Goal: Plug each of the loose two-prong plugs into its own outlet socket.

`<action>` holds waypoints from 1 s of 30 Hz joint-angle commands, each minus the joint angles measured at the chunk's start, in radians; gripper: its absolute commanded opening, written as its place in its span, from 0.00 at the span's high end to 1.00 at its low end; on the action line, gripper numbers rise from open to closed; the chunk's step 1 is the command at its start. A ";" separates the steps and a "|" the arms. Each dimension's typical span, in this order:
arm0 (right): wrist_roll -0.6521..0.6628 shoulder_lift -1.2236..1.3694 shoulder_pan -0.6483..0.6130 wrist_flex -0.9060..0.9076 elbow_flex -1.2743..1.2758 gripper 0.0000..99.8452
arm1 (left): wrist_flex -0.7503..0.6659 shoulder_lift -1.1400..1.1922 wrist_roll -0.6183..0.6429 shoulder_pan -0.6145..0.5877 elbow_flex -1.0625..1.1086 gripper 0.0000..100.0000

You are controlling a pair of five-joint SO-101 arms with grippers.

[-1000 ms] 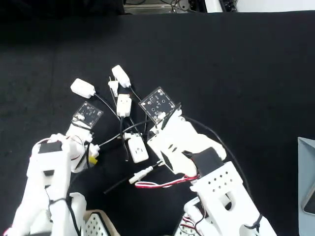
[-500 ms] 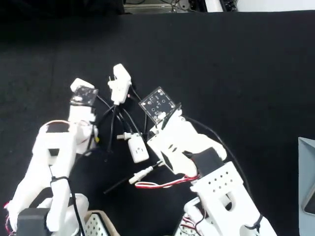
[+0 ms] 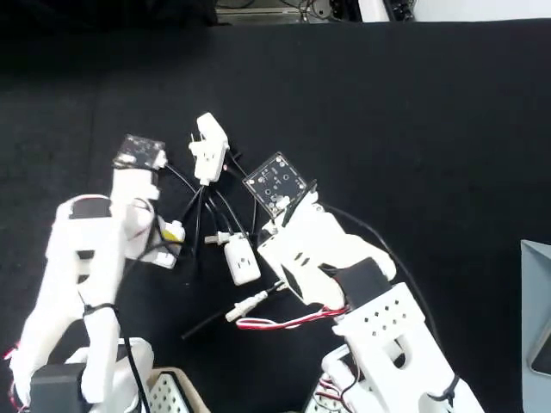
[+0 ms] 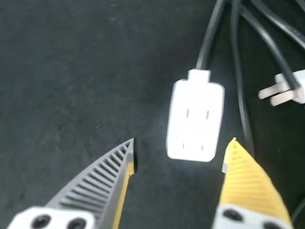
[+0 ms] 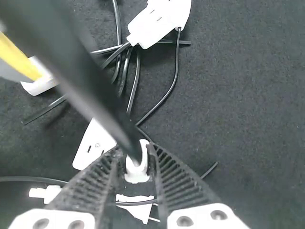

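Observation:
My left gripper (image 4: 181, 143) is open, one grey and one yellow finger on either side of a white outlet socket (image 4: 195, 119) lying flat on the black table. In the high view the left arm (image 3: 86, 249) stretches up the left side, its tip covering that socket. My right gripper (image 5: 136, 164) is shut on the white end of a plug (image 5: 138, 171), whose black cable rises toward the camera. Another socket (image 3: 241, 261) lies just left of the right arm (image 3: 323, 249). A loose plug (image 3: 245, 303) lies below that socket. A white socket-and-plug cluster (image 3: 209, 148) sits farther up.
Black cables (image 3: 202, 206) tangle between the two arms. A two-prong plug (image 4: 286, 90) lies beside the cables near the left gripper. A pale container (image 3: 538, 318) stands at the right edge. The arm bases (image 3: 164, 391) fill the near edge.
The left arm has moved a little up the table, to over the nearer left socket. The upper socket-and-plug cluster shifted up and bunched together. The right arm kept still.

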 commanded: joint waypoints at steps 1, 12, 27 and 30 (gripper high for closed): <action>-0.006 0.001 -0.006 0.009 -0.039 0.99 | 0.106 -0.041 -0.017 -0.105 -0.131 0.70; 0.081 0.277 -0.301 0.031 -0.225 0.99 | 0.023 -0.377 0.138 -0.400 0.142 0.70; 0.114 0.662 -0.385 -0.264 -0.372 0.99 | -0.218 -0.427 0.324 -0.553 0.384 0.70; 0.112 0.684 -0.385 -0.324 -0.371 0.99 | -0.255 -0.427 0.325 -0.553 0.404 0.70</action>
